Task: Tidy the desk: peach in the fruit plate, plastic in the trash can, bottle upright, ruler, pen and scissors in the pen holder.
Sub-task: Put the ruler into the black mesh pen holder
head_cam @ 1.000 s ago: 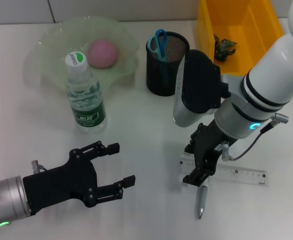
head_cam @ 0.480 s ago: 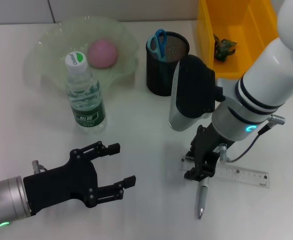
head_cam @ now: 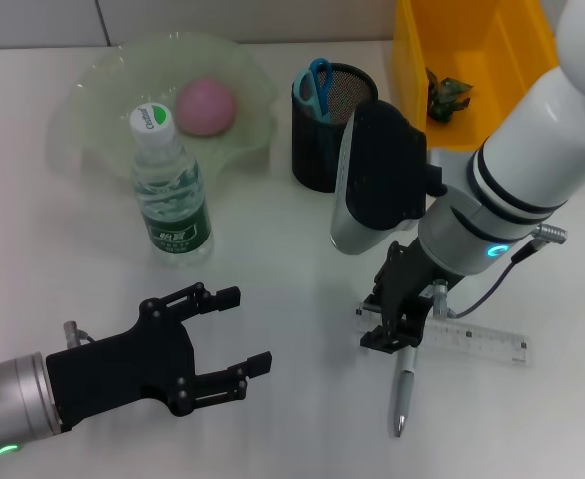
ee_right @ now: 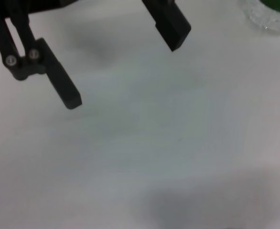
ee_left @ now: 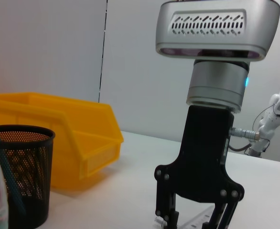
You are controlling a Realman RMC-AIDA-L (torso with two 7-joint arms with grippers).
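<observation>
My right gripper (head_cam: 375, 326) is down on the table at the left end of the clear ruler (head_cam: 472, 339), its fingers against both long edges. The left wrist view shows that gripper (ee_left: 192, 223) straddling the ruler (ee_left: 197, 222). A silver pen (head_cam: 402, 394) lies just in front of it. The black mesh pen holder (head_cam: 332, 125) holds blue scissors (head_cam: 319, 85). A pink peach (head_cam: 205, 107) rests in the green fruit plate (head_cam: 93, 90). The bottle (head_cam: 170, 190) stands upright. Crumpled plastic (head_cam: 447, 95) sits in the yellow bin (head_cam: 492, 60). Near the front left, my left gripper (head_cam: 241, 329) hovers open.
The pen holder (ee_left: 18, 171) and yellow bin (ee_left: 68, 138) stand behind the right gripper. The right wrist view shows bare table, the left gripper's fingers (ee_right: 59, 81) and the bottle's base (ee_right: 269, 14).
The right gripper's fingers have drawn together onto the ruler's left end, and the ruler has shifted slightly left and away. The pen and the left arm have not moved.
</observation>
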